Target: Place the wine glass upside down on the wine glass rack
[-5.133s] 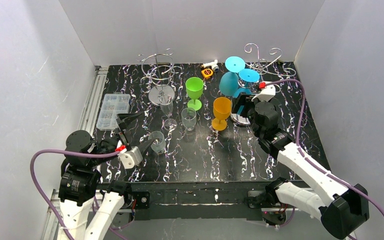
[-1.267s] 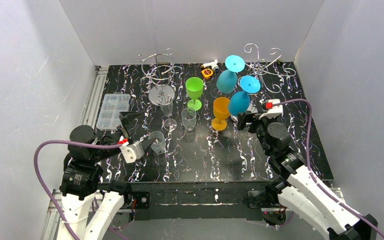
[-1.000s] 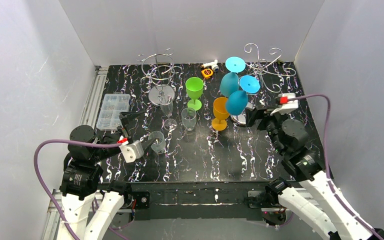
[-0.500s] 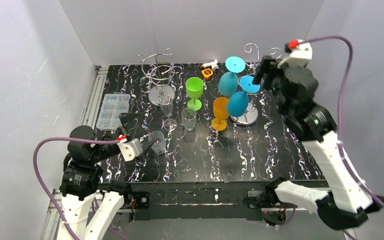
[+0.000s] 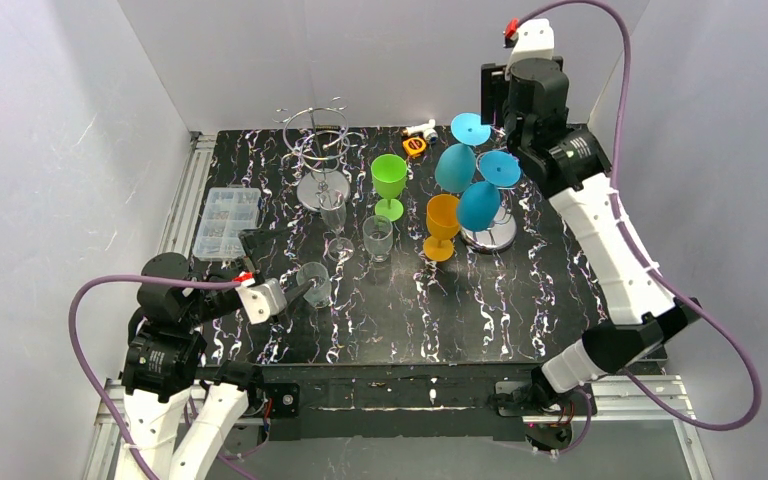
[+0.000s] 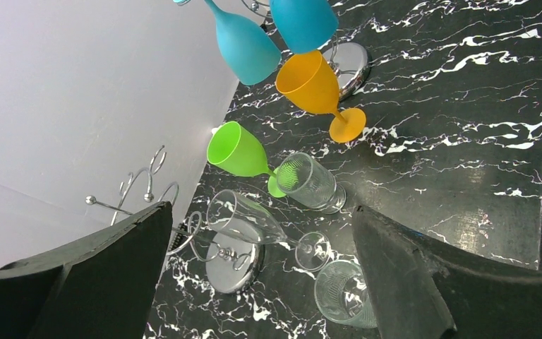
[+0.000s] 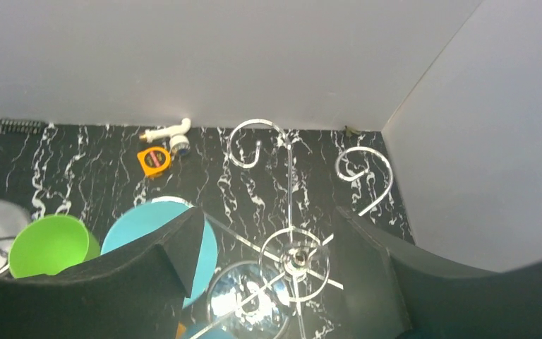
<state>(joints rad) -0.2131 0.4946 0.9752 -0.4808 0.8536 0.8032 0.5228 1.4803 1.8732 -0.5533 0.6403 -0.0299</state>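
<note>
Two blue wine glasses hang upside down on the right wire rack (image 5: 525, 130): one (image 5: 455, 166) toward the back, one (image 5: 478, 205) lower, over the rack's chrome base (image 5: 495, 238). My right gripper (image 5: 492, 100) is open and empty, raised high above the rack. In the right wrist view it (image 7: 268, 272) looks down on the rack hub (image 7: 298, 258) and a blue foot (image 7: 130, 229). My left gripper (image 5: 285, 268) is open and empty beside a clear tumbler (image 5: 314, 283), which also shows in the left wrist view (image 6: 342, 293).
An orange glass (image 5: 443, 225), a green glass (image 5: 389, 180), a clear goblet (image 5: 377, 238) and a clear flute (image 5: 335, 215) stand mid-table. A second wire rack (image 5: 318, 150) stands back left. A plastic box (image 5: 227, 222) lies left; a tape measure (image 5: 415, 146) lies at the back.
My right gripper has let go of the lower blue glass, which stays hanging on the rack, and has risen up and back to above the rack. The left arm has barely moved.
</note>
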